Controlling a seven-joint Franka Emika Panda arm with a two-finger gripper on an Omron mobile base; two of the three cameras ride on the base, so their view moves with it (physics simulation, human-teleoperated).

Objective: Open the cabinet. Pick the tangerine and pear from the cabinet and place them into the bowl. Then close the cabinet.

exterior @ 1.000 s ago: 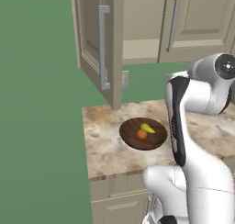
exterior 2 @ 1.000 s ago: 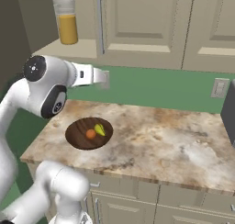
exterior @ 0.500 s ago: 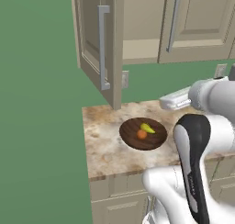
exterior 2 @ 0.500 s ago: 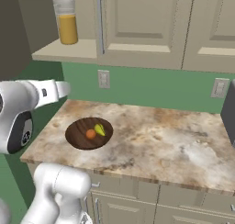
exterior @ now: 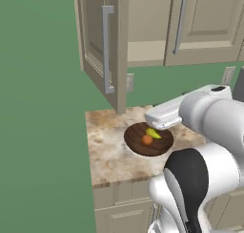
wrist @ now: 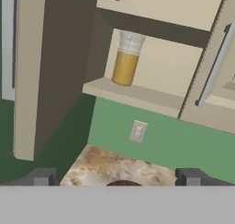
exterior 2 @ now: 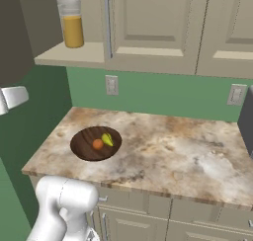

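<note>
Wooden bowl [exterior 2: 95,143] holds tangerine [exterior 2: 98,144] and pear [exterior 2: 107,139]. End effector [wrist: 117,176] wide open, empty; cabinet [exterior: 102,50] door stands ajar. A misjudged push could glance off its edge.

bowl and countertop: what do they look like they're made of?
Bowl: looks like dark brown wood with a smooth finish; faint grain stripes run across its inside. Countertop: looks like polished marbled stone, with mottled beige, brown and white veining. Both are rendered, so that is only the look.
</note>
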